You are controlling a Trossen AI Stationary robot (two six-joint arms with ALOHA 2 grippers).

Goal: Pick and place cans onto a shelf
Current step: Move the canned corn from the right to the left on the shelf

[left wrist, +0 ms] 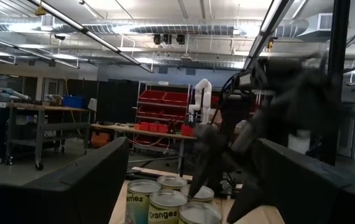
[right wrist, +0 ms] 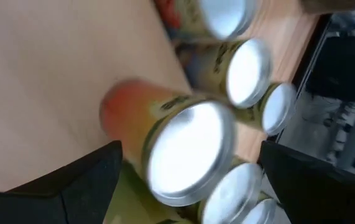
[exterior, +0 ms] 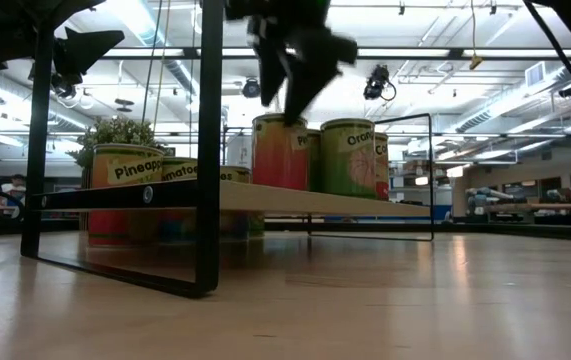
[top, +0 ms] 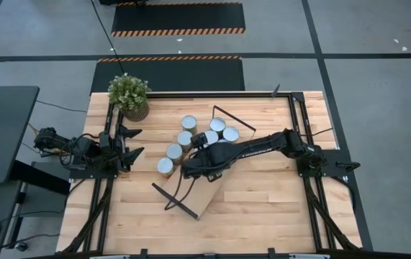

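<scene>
Several cans [top: 189, 123] stand clustered at mid-table, beside and partly on the shelf [top: 209, 198], a light-wood board lying diagonally with black wire frames at its short ends. Right pincer [top: 191, 164]: reached across to the middle of the table, hovering above the board; fingers spread wide, holding nothing. Directly below it, between the two dark fingers [right wrist: 71, 186] in the right wrist view, an orange-sided can [right wrist: 177, 149] stands upright on the board, untouched. Further silver-topped cans crowd just beyond and to the side of this pincer. Left pincer [top: 132, 141]: waiting at the table's left edge, fingers parted and empty, well apart from the cans. A potted plant [top: 129, 95] stands just behind it.
</scene>
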